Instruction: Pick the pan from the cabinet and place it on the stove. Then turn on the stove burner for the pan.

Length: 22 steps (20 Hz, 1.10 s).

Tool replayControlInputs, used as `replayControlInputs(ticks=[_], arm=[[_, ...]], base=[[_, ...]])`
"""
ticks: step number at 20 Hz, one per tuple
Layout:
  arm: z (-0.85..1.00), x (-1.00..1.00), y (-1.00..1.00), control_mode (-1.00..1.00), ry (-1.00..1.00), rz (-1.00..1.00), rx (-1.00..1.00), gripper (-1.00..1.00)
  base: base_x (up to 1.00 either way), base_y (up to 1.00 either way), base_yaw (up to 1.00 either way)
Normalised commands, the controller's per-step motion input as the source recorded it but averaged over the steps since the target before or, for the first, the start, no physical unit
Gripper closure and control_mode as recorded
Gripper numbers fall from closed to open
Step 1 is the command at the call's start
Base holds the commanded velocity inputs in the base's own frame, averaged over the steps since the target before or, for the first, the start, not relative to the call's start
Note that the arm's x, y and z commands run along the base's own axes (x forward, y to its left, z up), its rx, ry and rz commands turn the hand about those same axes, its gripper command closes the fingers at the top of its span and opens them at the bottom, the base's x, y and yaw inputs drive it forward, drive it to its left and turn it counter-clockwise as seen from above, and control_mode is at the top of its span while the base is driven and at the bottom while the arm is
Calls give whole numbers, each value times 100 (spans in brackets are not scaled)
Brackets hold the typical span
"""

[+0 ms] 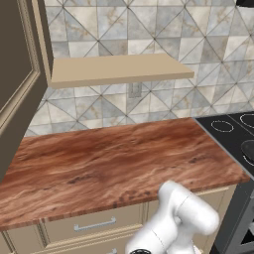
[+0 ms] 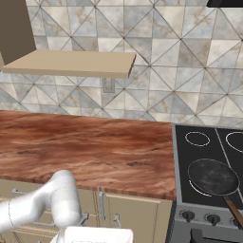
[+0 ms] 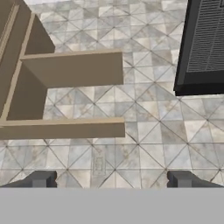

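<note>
Gripper [image 3: 111, 180] jaws are spread wide and hold nothing, aimed at the tiled wall below your cabinet [image 3: 65, 87]. Your pan [image 2: 213, 177] sits on the stove [image 2: 190, 159].

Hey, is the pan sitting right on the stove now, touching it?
Touching. The right base view shows the pan lying flat on the stove, with no gap beneath it.

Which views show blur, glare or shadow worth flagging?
Left base view: flat even light, no glare on the stove; soft shadow under the shelf. Right base view: pan sharp, faint sheen on the cooktop. Hand view: the soft one, tiles slightly blurred, fingertips dark, cabinet interior shaded.
</note>
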Motion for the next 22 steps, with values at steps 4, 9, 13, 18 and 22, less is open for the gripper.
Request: replayControlInputs(ticks=[4, 9, 13, 18, 22], arm=[[-6, 15, -33, -100, -8, 0, -1, -100], [-19, 15, -29, -100, -5, 2, -2, -100], [-21, 8, -25, -100, 0, 6, -7, -100], [-8, 9, -38, -100, 8, 8, -2, -100], [-16, 15, -31, -100, 19, 6, 0, -100]], base=[[0, 0, 0], [0, 0, 0], [0, 0, 0], [0, 0, 0], [0, 0, 0]])
